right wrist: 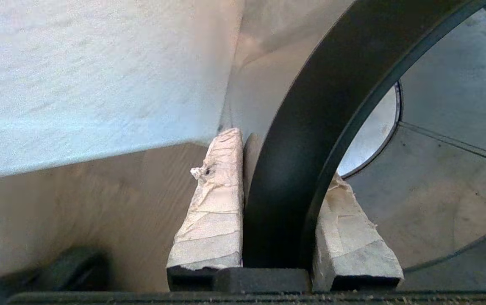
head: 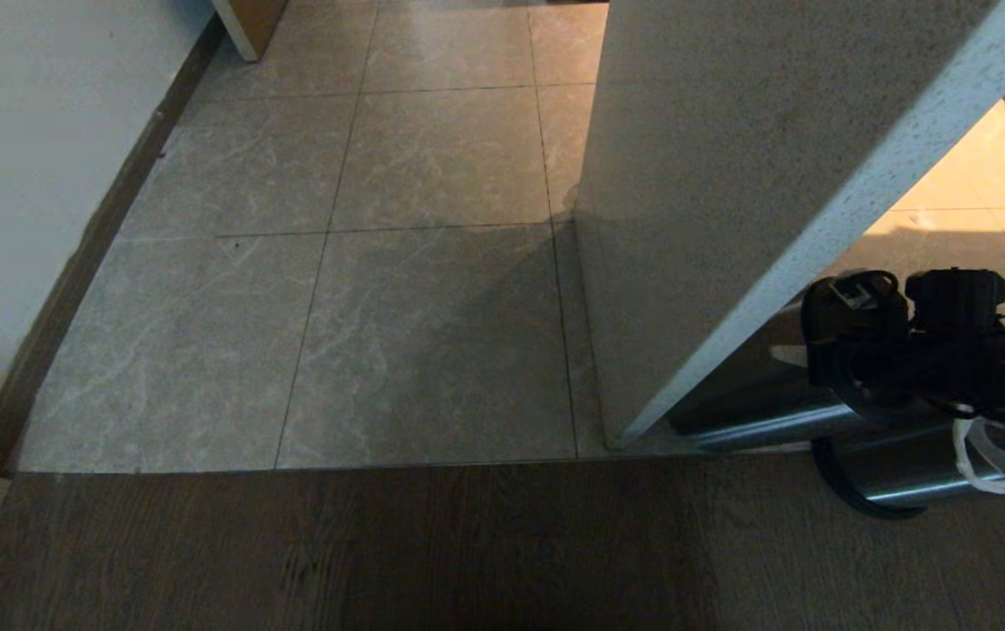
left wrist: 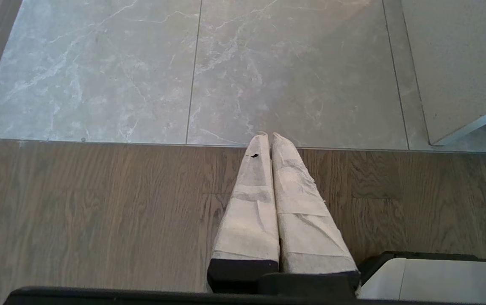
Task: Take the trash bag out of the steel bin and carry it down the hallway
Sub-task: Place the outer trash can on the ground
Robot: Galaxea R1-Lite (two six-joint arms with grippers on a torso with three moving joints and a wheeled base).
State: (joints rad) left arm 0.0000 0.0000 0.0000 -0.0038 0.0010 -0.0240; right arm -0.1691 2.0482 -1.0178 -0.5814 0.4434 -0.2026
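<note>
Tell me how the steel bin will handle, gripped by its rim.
Likely stiff: the right hand pinches only the black rim, yet the steel bin shows no buckling. Probably slippery: its polished wall shines. Round and tilted in the head view, it may roll if released. Left hand idle, shut.

Right gripper (right wrist: 281, 178) clamped; left gripper (left wrist: 268, 137) closed.

Wood floor (head: 379, 552) under steel bin (head: 896, 473), adjoining hallway (head: 397, 298) tiles

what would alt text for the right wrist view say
The right gripper is clamped on the black rim of the steel bin, one taped finger outside and one inside. A pale wall stands close beside it.
</note>
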